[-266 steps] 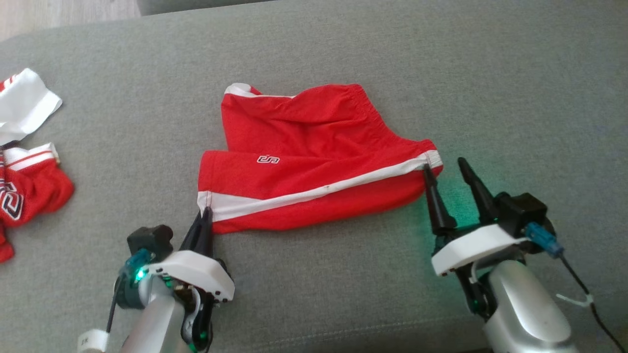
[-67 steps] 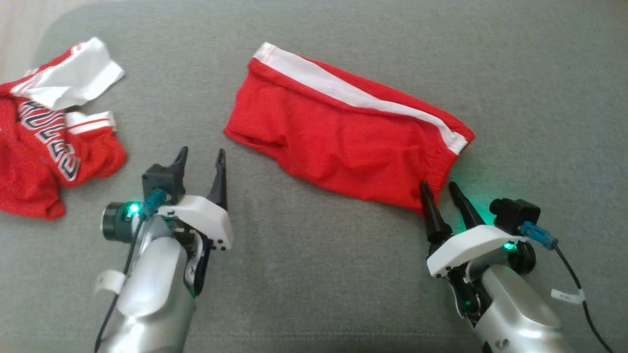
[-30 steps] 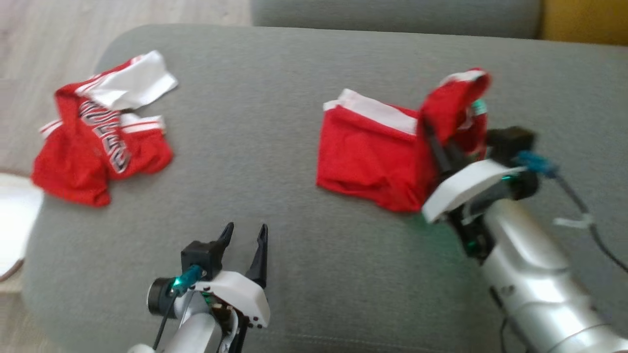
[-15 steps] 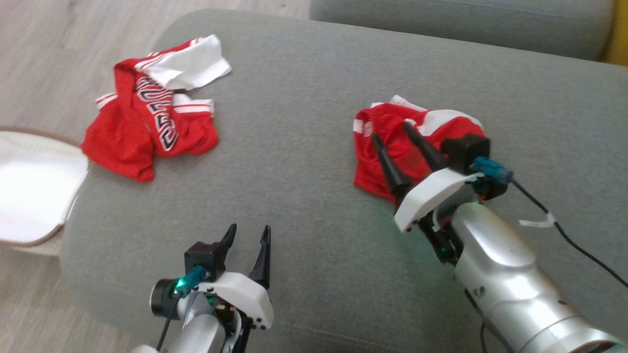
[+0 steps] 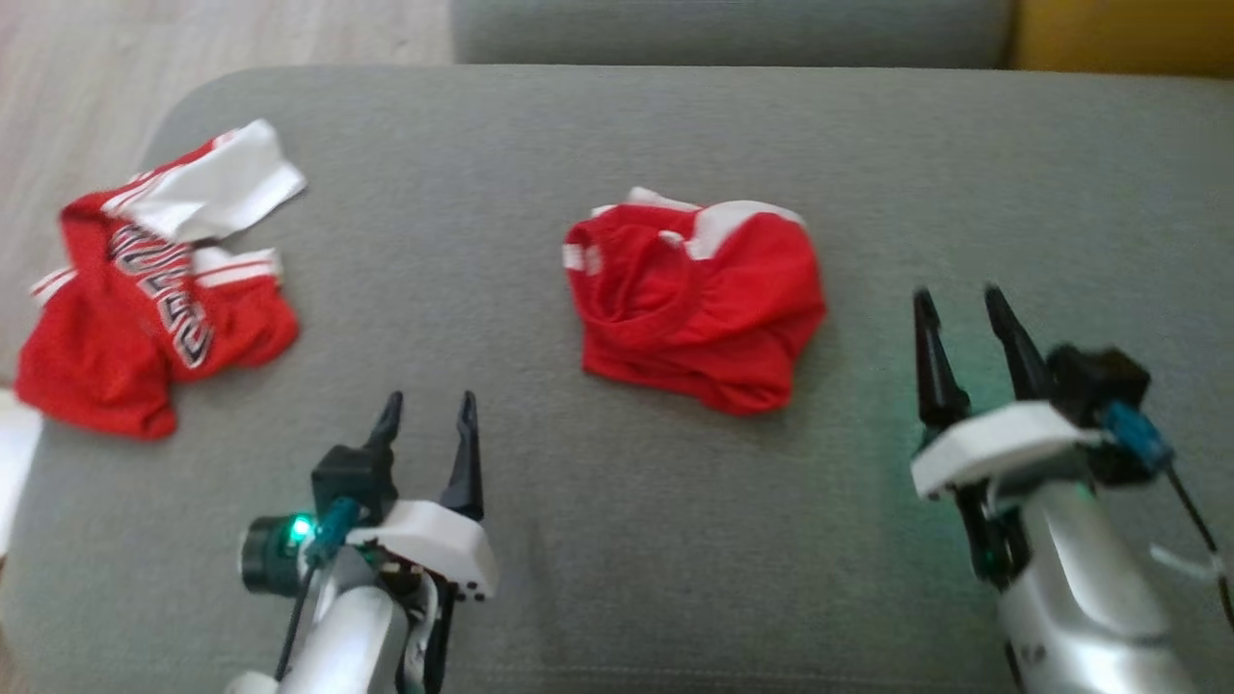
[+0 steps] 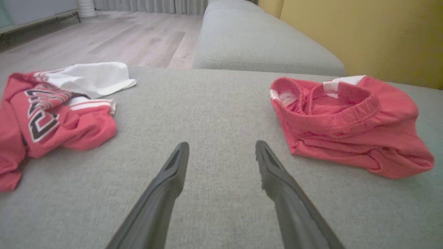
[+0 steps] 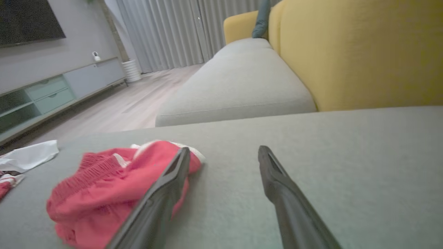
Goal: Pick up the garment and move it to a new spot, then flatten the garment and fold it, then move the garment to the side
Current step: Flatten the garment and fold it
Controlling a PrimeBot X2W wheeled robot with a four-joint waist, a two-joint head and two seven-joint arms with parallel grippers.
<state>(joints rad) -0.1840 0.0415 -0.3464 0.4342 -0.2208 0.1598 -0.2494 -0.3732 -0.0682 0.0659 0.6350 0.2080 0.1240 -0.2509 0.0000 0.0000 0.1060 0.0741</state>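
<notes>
The red shorts with white stripes (image 5: 696, 299) lie folded into a small bundle on the grey sofa cushion (image 5: 598, 482); the waistband shows in the left wrist view (image 6: 346, 114) and the bundle sits low left in the right wrist view (image 7: 114, 190). My right gripper (image 5: 957, 301) stands open to the right of the bundle, apart from it, nothing between its fingers (image 7: 221, 152). My left gripper (image 5: 428, 403) is open near the front edge, left of the bundle (image 6: 221, 147), holding nothing.
A second red and white garment with lettering (image 5: 154, 289) lies crumpled at the cushion's left end (image 6: 52, 110). Another grey cushion (image 7: 238, 86) and a yellow backrest (image 7: 353, 52) stand behind. Wooden floor (image 5: 193, 39) lies beyond the left edge.
My right gripper has let go of the folded shorts and drawn back to the right, open. The head camera has also shifted. The left gripper has opened and is empty.
</notes>
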